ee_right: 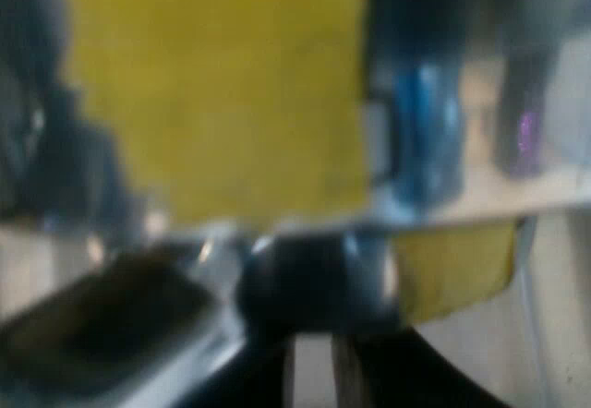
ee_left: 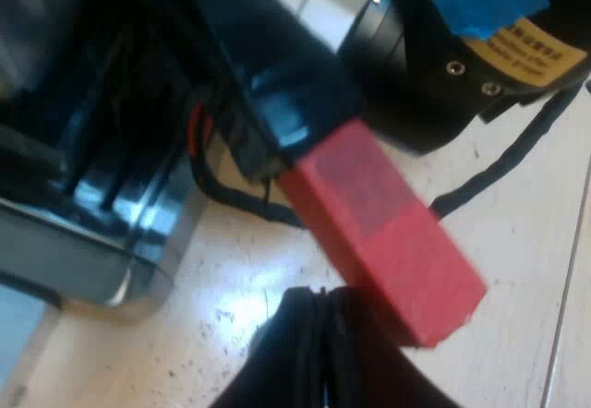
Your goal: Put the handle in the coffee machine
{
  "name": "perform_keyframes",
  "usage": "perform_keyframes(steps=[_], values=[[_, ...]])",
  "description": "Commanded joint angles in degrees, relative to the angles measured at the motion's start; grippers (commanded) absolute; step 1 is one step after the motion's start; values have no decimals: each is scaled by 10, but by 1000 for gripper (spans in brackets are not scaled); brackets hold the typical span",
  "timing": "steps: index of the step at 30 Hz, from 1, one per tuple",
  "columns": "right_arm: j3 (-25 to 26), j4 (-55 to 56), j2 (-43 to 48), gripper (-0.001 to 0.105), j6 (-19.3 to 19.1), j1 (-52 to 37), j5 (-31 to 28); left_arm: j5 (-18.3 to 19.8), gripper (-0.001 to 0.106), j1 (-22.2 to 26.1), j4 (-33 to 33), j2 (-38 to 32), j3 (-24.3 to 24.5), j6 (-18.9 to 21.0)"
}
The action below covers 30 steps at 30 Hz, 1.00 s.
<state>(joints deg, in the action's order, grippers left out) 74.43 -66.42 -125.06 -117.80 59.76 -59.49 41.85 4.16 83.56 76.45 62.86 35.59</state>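
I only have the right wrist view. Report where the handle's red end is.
Observer: The red end sits close beside the left gripper, over the pale table.
Operator: Give me that gripper's state.
Observer: Its fingers are shut together, not around the handle.
Operator: Say where the rest of the handle goes.
Observer: The dark handle runs away from the red end, next to the espresso machine. Whether it is locked in, I cannot tell.

left wrist: bright glare on pale table [ee_left: 235, 311] — machine [ee_left: 83, 196] in shadow | right wrist: dimmer, yellow cast
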Motion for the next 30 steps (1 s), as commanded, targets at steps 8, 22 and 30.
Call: perform_keyframes(steps=[8,22,30], values=[[-63,85,137,15,75,40,2,15,0,-4,9,-40,-8,4],[-200,341,302,15,208,94,57,15,0,-4,-45,-54,-15,50],[-212,520,399,15,253,159,102,-2,0,-4,-97,-54,-16,86]])
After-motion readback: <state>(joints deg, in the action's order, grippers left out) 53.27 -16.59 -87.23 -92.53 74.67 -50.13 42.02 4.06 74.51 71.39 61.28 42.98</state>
